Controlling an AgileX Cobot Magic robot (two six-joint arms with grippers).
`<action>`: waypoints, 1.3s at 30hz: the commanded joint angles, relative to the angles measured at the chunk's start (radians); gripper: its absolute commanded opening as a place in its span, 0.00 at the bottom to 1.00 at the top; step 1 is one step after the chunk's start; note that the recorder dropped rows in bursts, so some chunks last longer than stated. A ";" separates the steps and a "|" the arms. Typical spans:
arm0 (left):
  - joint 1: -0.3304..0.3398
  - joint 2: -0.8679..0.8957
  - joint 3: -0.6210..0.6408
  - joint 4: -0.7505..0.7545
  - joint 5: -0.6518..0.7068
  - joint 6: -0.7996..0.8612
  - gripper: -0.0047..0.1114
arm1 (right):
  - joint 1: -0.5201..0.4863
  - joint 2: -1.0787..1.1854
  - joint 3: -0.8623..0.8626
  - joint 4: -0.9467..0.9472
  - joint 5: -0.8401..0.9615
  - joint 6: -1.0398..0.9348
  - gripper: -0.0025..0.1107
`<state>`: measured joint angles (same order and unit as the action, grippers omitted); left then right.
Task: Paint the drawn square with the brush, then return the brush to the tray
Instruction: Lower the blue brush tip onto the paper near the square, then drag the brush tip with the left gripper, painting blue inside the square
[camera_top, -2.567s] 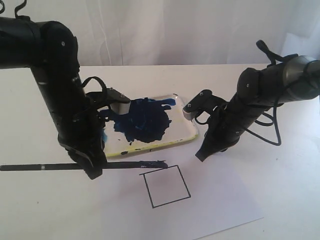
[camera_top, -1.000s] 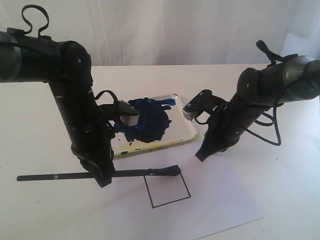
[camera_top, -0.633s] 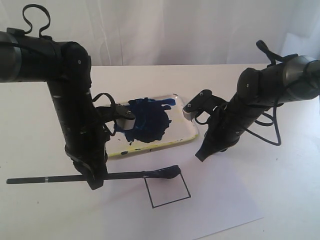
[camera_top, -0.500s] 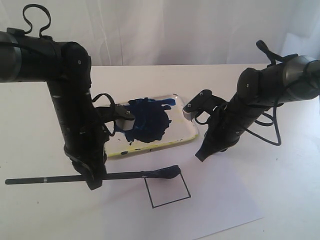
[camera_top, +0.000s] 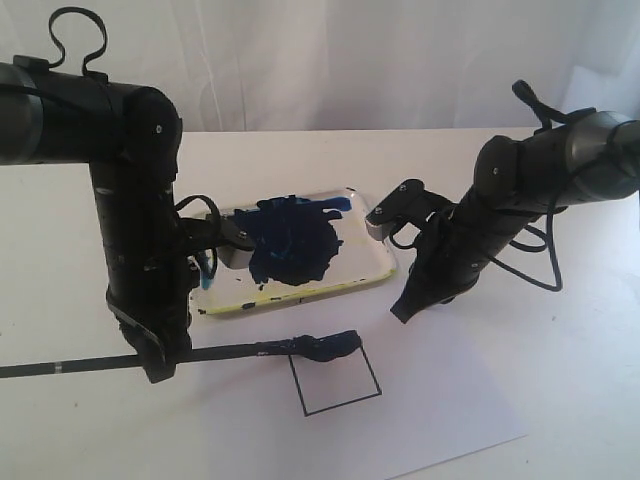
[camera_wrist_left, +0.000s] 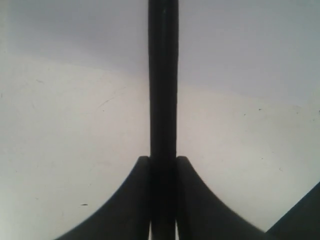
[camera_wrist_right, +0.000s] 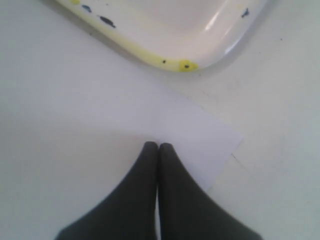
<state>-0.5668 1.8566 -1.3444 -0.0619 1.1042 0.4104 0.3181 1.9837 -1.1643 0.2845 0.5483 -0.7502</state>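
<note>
In the last half second the left pincer has slid back along the line of the brush, carrying it along, so the far handle end now runs out of the exterior view. The left wrist view shows this pincer clamped tight on the black stick. The bristle end reaches out from the pincer to the near top edge of the square and looks lower and bluer than a moment ago. It has touched the paper. The inside of the square now has dark blue paint along its top, so a first stroke has landed. This reads as drawing the loaded tip through a first pass, and nearly all the painting remains to be done. The tray, with its dark blue blot, sits just beyond the left pincer and has not moved. The right pincer has kept its place, closed on nothing and hanging low over the tabletop near the paper's corner, with the tray's yellowish rim just ahead of it.
</note>
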 joint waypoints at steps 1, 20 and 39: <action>-0.005 -0.007 0.004 0.017 0.030 -0.024 0.04 | 0.000 0.013 0.002 -0.012 0.023 -0.012 0.02; -0.005 -0.053 0.004 -0.010 0.093 0.014 0.04 | 0.000 0.013 0.002 -0.012 0.019 -0.012 0.02; -0.005 -0.051 0.006 -0.025 0.074 0.012 0.04 | 0.000 0.013 0.002 -0.014 0.015 -0.012 0.02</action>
<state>-0.5668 1.8154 -1.3444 -0.0723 1.1248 0.4206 0.3181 1.9837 -1.1643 0.2845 0.5460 -0.7502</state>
